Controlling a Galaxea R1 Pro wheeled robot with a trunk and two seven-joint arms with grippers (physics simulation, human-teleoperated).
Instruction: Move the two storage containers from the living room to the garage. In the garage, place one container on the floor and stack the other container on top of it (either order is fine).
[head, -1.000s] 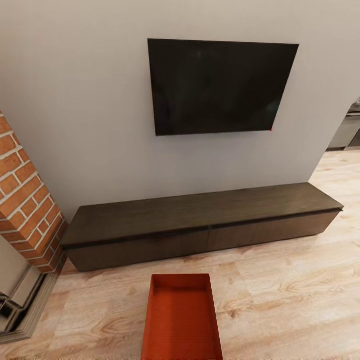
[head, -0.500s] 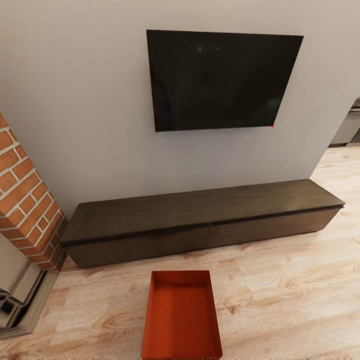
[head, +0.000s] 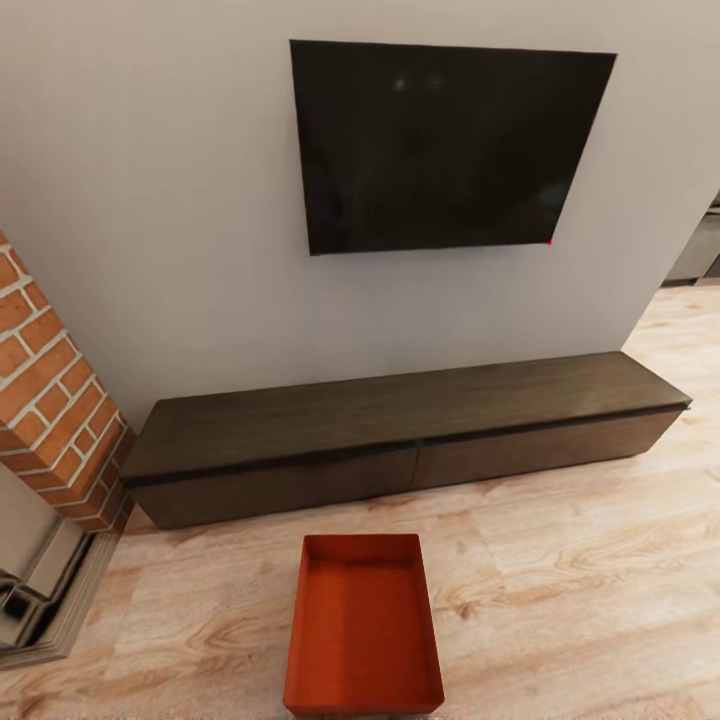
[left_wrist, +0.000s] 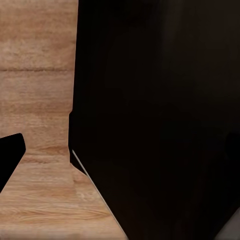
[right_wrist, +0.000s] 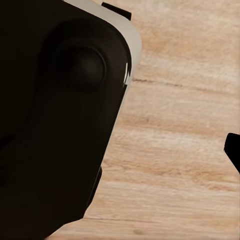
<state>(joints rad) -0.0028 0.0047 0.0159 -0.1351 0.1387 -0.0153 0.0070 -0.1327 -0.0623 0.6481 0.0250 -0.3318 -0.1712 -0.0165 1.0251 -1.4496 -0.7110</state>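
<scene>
Nearest, one red-orange storage container (head: 363, 625) sits open-topped on the light wood plank floor (head: 580, 590), its long side running away from the robot — just short of a long dark wood cabinet (head: 400, 435). Beyond it, a black TV (head: 445, 145) hangs on a pale wall; a brick column (head: 50, 410) stands at left. Both wrist views show dark robot parts over wood planks — whether either claw is open cannot be told.

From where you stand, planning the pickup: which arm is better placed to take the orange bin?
Neither clearly: the storage container sits centred ahead on the wood floor, so probably both arms, one per side.
</scene>
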